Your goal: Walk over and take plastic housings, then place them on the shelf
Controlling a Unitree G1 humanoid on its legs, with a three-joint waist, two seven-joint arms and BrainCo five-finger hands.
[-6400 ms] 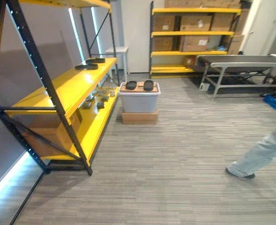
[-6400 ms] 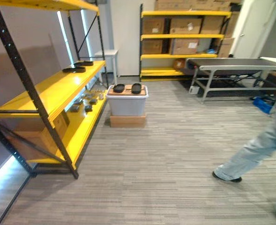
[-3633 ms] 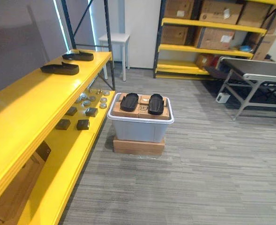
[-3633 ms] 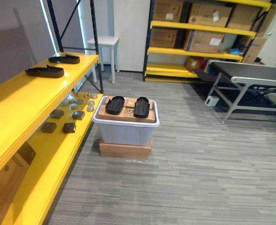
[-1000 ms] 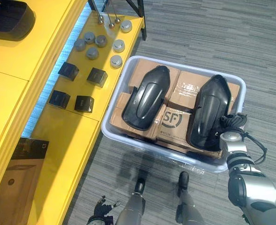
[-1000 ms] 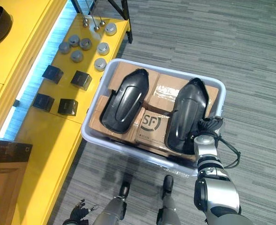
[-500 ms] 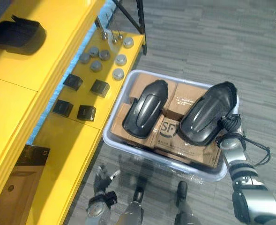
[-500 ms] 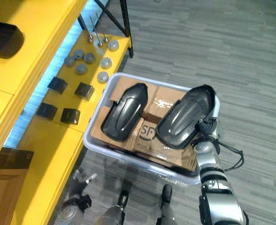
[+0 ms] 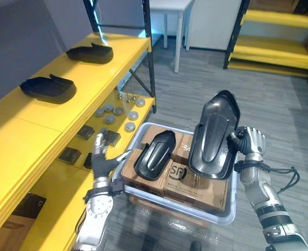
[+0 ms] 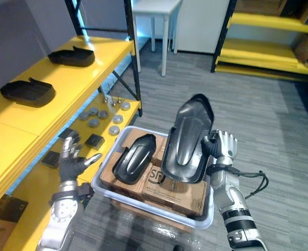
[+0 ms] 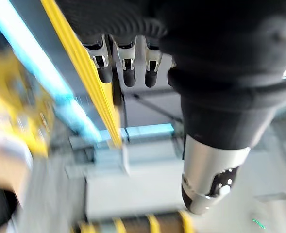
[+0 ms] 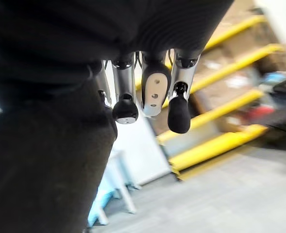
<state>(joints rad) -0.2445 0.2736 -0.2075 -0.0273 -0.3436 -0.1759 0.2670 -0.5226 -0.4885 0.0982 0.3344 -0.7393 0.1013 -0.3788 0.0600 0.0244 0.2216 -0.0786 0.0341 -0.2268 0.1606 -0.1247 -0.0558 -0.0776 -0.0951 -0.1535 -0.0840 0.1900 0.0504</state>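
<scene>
Fingers (image 12: 125,92) of the right hand (image 9: 249,142) curl round the edge of a black plastic housing (image 9: 214,137), held upright at centre right above the pale bin (image 9: 159,198) — a second housing (image 9: 155,155) lies on cardboard boxes (image 9: 195,191) inside. Lower left, the left hand (image 9: 102,163) hangs splayed, empty. Two more housings (image 9: 46,88) sit on the yellow shelf (image 9: 18,130), upper left.

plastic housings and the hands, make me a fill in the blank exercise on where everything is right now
1. The right hand is ___ on the lifted housing.
2. The left hand, beside the bin, is ___ and holds nothing.
3. The other housing lies in the bin on ___ boxes.
4. ___ more housings lie on the yellow shelf.

Missing words: shut; open; cardboard; two
</scene>
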